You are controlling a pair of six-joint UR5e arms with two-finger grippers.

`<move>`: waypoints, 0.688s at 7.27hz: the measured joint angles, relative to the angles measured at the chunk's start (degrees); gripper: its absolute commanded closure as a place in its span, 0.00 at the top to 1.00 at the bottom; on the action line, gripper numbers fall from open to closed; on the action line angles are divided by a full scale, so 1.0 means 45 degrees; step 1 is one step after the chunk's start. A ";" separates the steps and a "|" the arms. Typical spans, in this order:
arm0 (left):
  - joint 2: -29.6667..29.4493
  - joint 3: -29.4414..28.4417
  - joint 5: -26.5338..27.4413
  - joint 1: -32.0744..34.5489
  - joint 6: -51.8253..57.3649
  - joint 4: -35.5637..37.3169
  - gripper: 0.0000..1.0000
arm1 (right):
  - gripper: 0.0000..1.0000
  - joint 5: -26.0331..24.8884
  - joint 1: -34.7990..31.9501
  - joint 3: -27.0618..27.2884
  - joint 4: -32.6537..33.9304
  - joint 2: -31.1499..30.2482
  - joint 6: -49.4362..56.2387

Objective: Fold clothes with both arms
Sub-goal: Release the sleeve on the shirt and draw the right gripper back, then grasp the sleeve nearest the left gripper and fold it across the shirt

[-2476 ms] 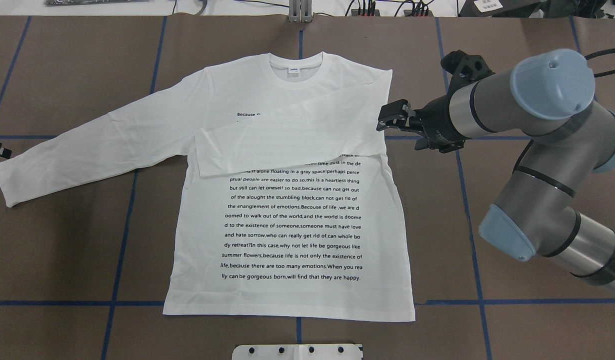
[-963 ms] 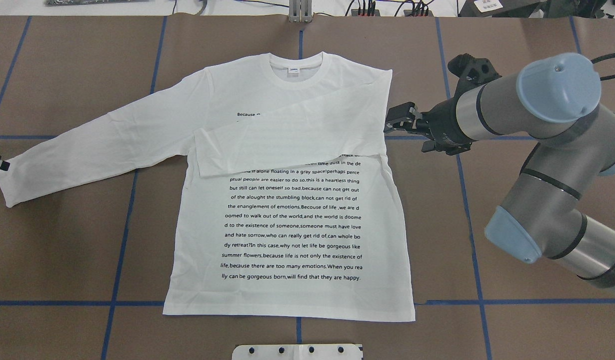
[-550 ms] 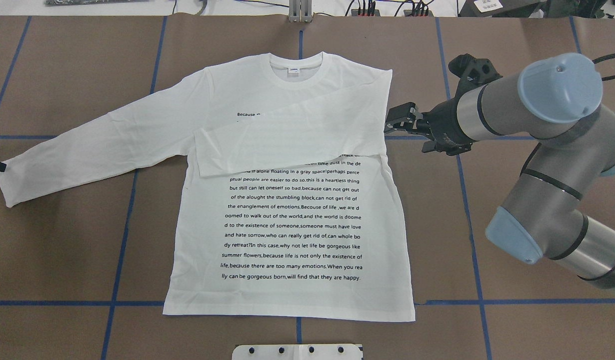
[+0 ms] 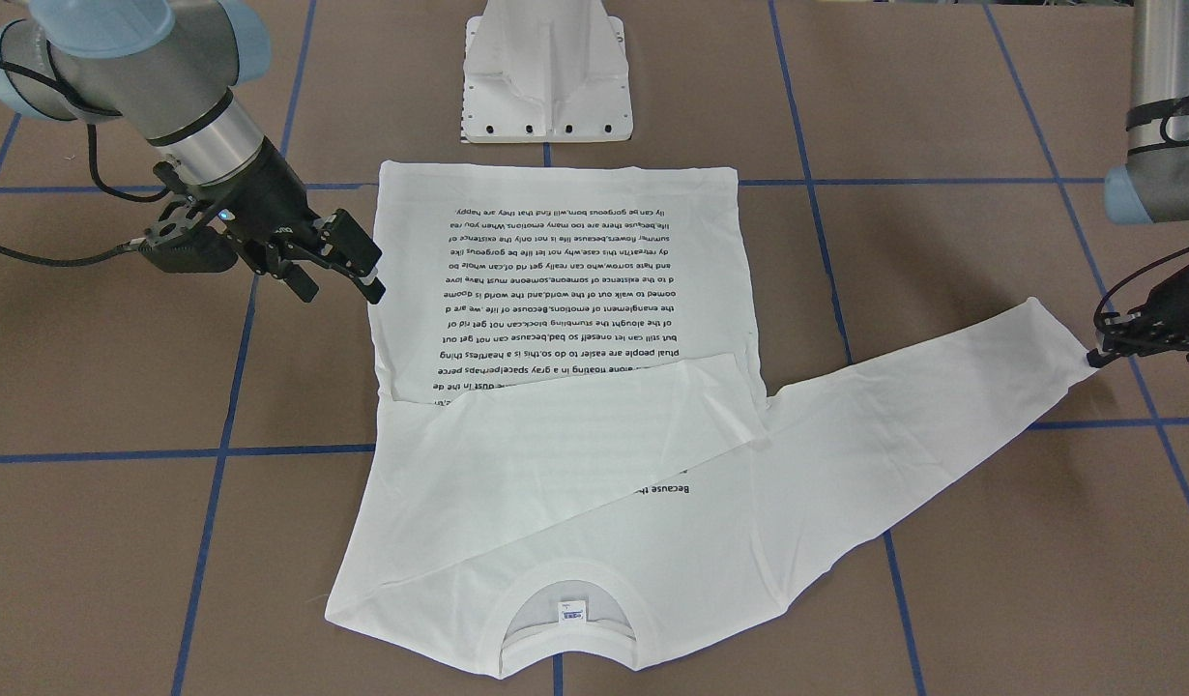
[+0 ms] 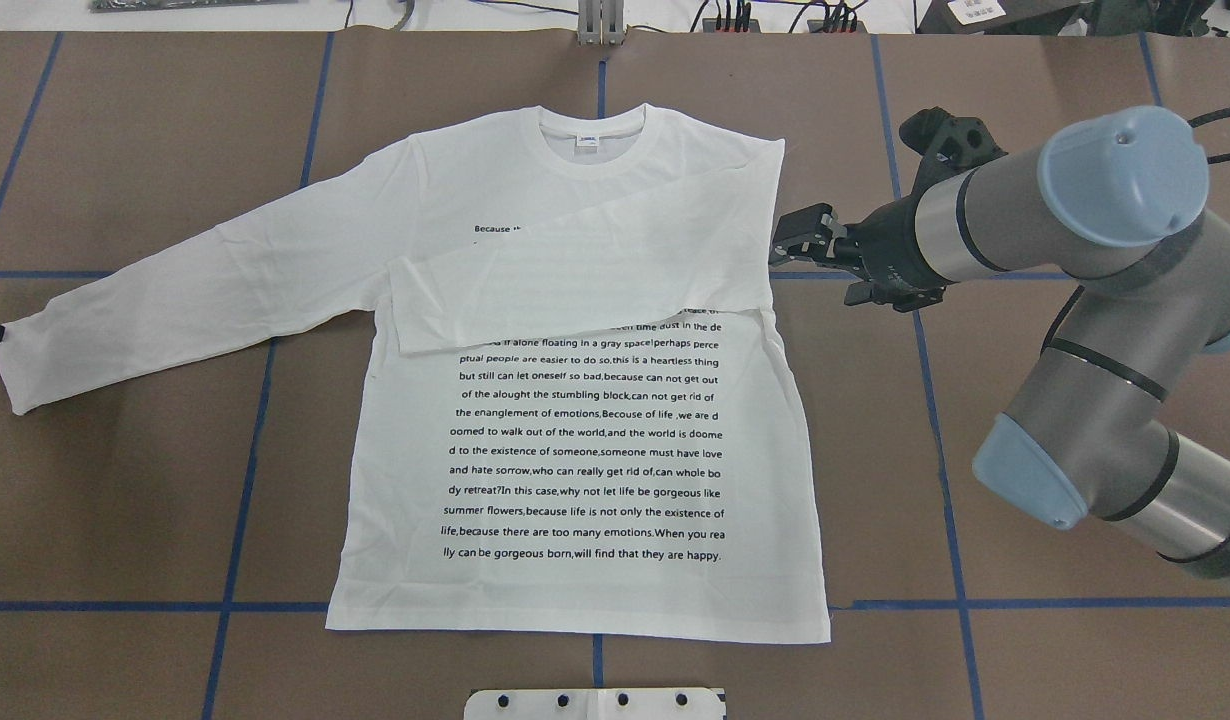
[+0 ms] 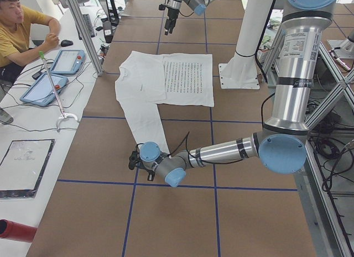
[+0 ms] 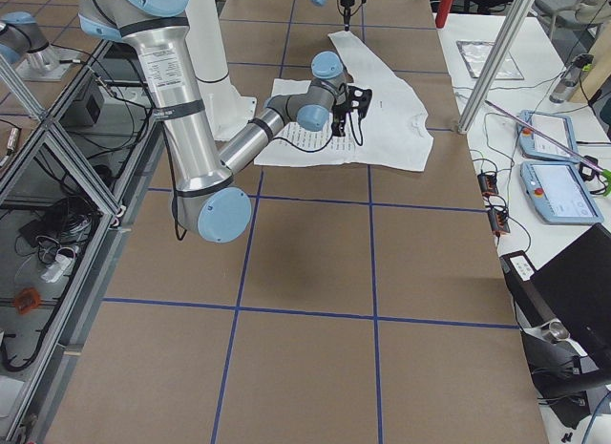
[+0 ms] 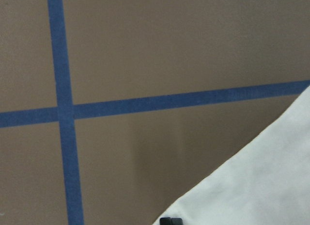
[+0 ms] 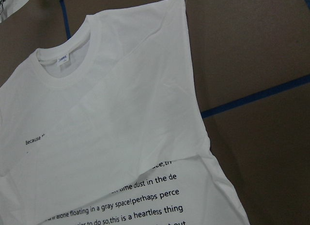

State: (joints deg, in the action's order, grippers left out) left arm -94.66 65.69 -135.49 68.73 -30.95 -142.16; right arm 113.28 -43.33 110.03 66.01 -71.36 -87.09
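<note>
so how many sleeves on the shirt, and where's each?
2. The folded sleeve lies across the front of the shirt. The outstretched sleeve lies flat, its cuff end at the left pincer.

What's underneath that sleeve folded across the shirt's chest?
The folded sleeve lies on the printed front of the T-shirt. The word "Because" shows above it and full text lines below; the lines between are covered.

The counter (image 5: 125, 150) is a flat brown surface marked off by a grid of blue tape lines (image 5: 125, 606). In the left side view a white bench (image 6: 19, 127) runs along one edge, carrying two tablet-style pendants (image 6: 67, 62) and loose cables. A person in a yellow shirt (image 6: 14, 38) sits at the bench, near slanted aluminium frame posts (image 6: 83, 30).
</note>
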 measured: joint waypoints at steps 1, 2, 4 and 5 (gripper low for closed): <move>0.0007 0.0199 -0.0028 0.0000 -0.0013 -0.0017 0.00 | 0.99 0.0017 0.0000 0.0007 0.0000 0.0000 -0.0001; 0.0000 0.0554 -0.0170 0.0000 -0.0040 0.0010 0.00 | 0.99 0.0041 0.0000 0.0040 0.0000 -0.0018 -0.0002; -0.0125 0.1778 -0.1178 0.0000 -0.0574 0.0133 0.00 | 0.99 0.0104 0.0000 0.0350 0.0000 -0.0389 0.0060; -0.0396 0.2512 -0.1486 0.0000 -0.1677 0.0148 0.00 | 0.99 0.0152 -0.0009 0.0575 0.0000 -0.0703 0.0137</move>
State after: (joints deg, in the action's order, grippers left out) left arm -96.44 77.00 -142.17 68.73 -38.50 -141.49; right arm 113.97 -43.37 112.62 66.01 -74.53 -86.48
